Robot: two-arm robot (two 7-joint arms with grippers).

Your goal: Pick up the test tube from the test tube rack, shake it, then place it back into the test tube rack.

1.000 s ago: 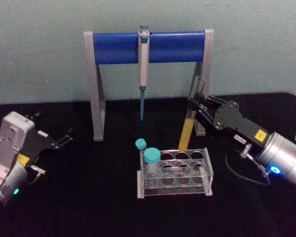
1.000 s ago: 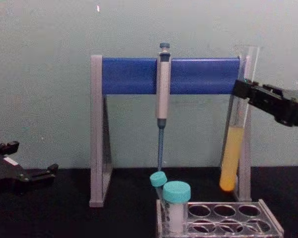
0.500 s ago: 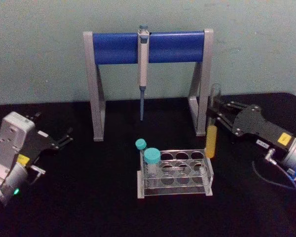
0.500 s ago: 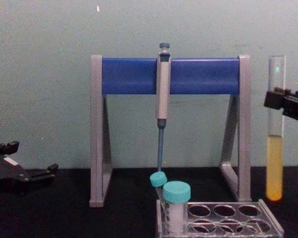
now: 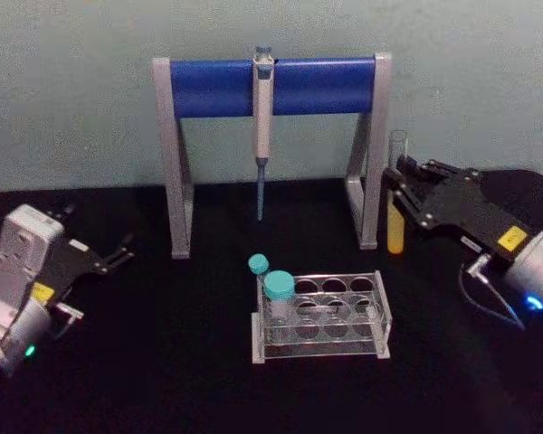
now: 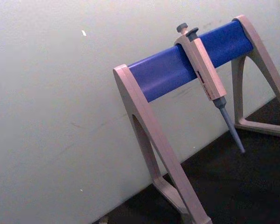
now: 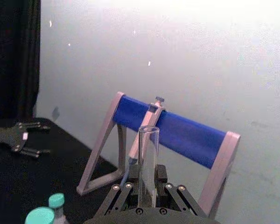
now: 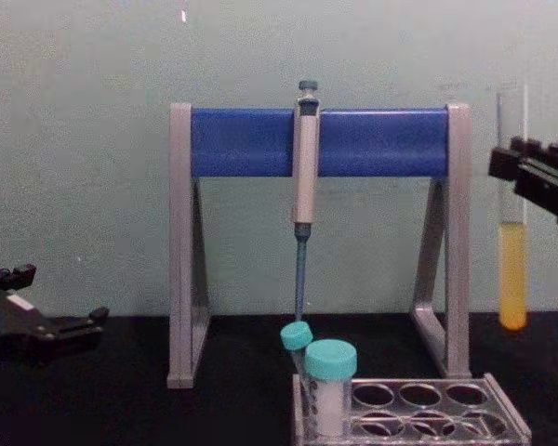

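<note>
The robot's right tool (image 5: pixel 400 185) is clamped on the upper part of the test tube (image 5: pixel 395 231) and holds it in the air just to the right of the right leg of the grey-and-blue pipette stand (image 5: pixel 271 86), clear of the black table (image 5: pixel 163 380). The tube's long axis is upright, its open mouth up and its yellow liquid settled in the rounded lower end. From the chest view the test tube (image 8: pixel 512 269) hangs straight through the right tool (image 8: pixel 513 169), with its bottom well above the top plate of the test tube rack (image 8: pixel 437 411). The test tube rack (image 5: pixel 383 316) lies below the tube, nearer the robot and to the tube's left, with two teal-capped tubes (image 5: pixel 278 287) standing at its left end and the holes at its right end free. That offset is what the return will turn on: judged from here, the tube must come forward and left before it goes down, keeping its upright line over a hole. Just how far behind the rack it hangs is hard to judge from the front. The left tool (image 5: pixel 122 253) rests parked with its fingers apart near the table's left side, well apart from the rack, so the right arm is the nearer one and the one at work.
</note>
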